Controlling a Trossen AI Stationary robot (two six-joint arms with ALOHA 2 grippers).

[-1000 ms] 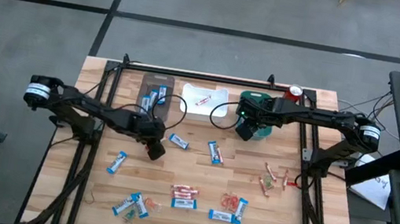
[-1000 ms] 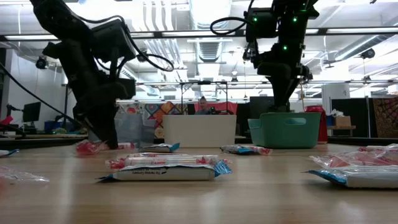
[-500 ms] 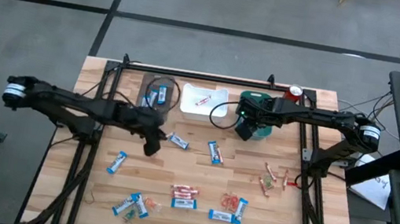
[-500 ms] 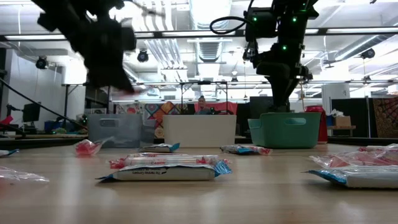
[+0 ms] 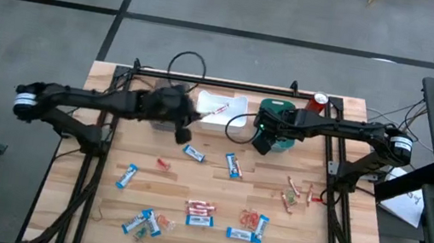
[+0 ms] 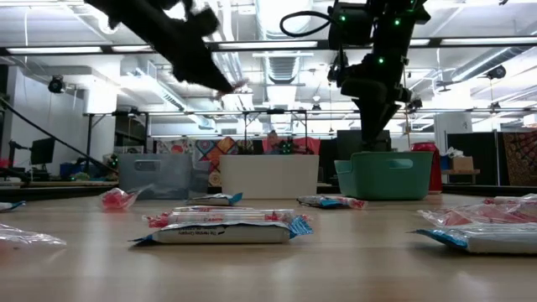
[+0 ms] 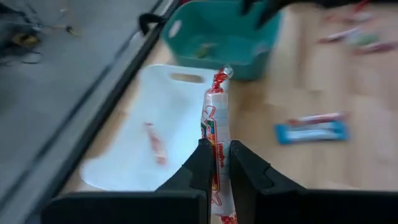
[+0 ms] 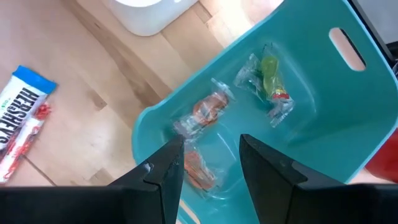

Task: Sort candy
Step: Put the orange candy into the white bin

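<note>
Left gripper (image 7: 216, 163) is clamped on a red-and-white candy bar (image 7: 216, 124), carrying it over the near edge of the white bin (image 7: 140, 155) at the far side. Next it just needs to let go. Right gripper (image 8: 208, 155) hangs open above the teal bin (image 8: 311, 118).

glossy wrapped candy (image 7: 216, 134), wood table (image 5: 338, 234), plastic teal bin (image 8: 323, 118).

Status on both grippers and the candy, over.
Left gripper shut on red-and-white bar, above white bin. Right gripper open over teal bin. Nothing in the way.
</note>
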